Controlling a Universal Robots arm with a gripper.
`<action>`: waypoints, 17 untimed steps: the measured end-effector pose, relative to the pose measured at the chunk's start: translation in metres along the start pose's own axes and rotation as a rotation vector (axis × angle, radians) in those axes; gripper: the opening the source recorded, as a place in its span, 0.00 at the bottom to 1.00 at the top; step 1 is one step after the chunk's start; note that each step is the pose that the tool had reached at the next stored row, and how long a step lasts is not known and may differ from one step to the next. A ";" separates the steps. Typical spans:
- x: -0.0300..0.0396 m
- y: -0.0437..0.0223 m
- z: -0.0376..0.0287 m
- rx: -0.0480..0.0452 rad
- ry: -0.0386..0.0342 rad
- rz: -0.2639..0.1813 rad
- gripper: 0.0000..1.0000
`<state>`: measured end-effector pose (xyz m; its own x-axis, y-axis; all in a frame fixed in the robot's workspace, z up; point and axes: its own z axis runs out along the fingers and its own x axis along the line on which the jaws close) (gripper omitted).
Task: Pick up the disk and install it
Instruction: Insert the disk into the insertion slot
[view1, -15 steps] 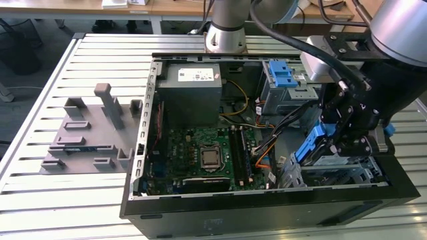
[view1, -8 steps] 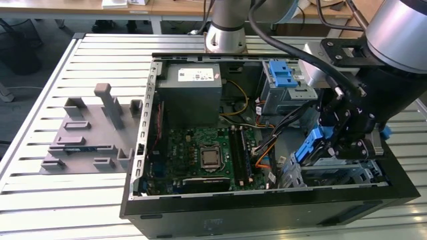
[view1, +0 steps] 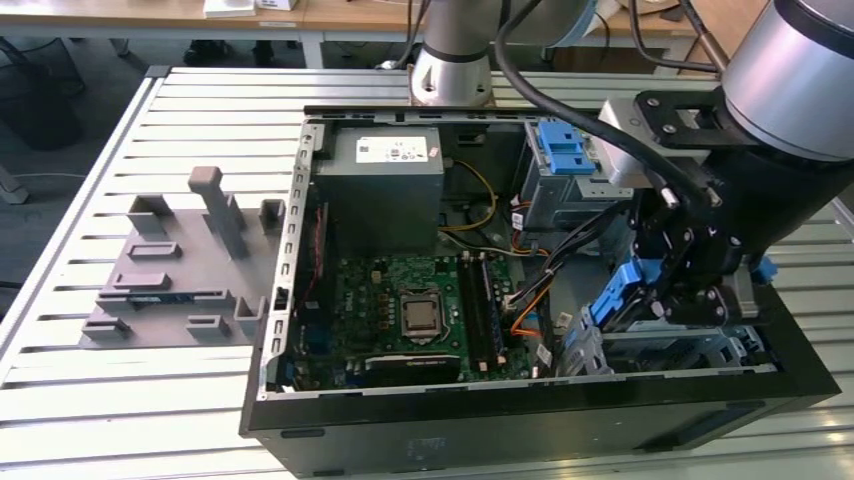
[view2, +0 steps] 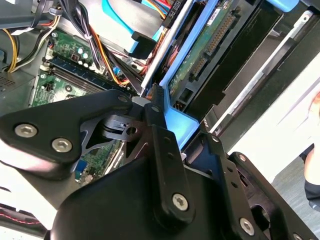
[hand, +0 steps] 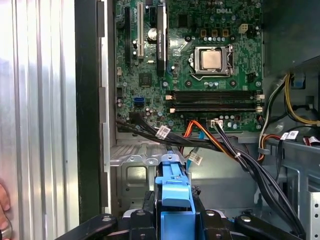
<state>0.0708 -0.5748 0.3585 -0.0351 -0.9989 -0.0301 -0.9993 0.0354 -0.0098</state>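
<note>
The fingers (view2: 161, 140) of the gripper (hand: 175, 214) are closed on the disk (hand: 175, 192), clamped on the blue plastic rail at its end, as is seen in both wrist views. The disk is held inside the open computer case (view1: 534, 420), tilted on edge above the metal drive cage (view1: 681, 350) at the case's near corner on the exterior view's right; whether it touches the cage cannot be told. In the second wrist view the disk's green circuit side is shown, bordered by a long blue rail. In the first wrist view the motherboard (hand: 190, 65) is seen beyond the held rail, and bundled cables (hand: 240, 155) are strung between the two. The case is laid on its side on the slatted metal bench (view1: 200, 120), toward the bench's edge on the exterior view's right. A grey power-supply box (view1: 380, 190) with a white sticker is mounted at the case's far end. A grey moulded fixture (view1: 160, 270) is set on the bench just beside the case, on the exterior view's left
</note>
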 end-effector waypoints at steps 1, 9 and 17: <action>0.0001 0.0000 0.0009 0.0000 0.0000 0.000 0.36; 0.0003 0.0000 0.0057 0.0000 0.0002 0.000 0.36; 0.0004 0.0000 0.0058 0.0001 0.0004 0.000 0.36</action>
<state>0.0708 -0.5750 0.3527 -0.0352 -0.9989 -0.0297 -0.9993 0.0355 -0.0100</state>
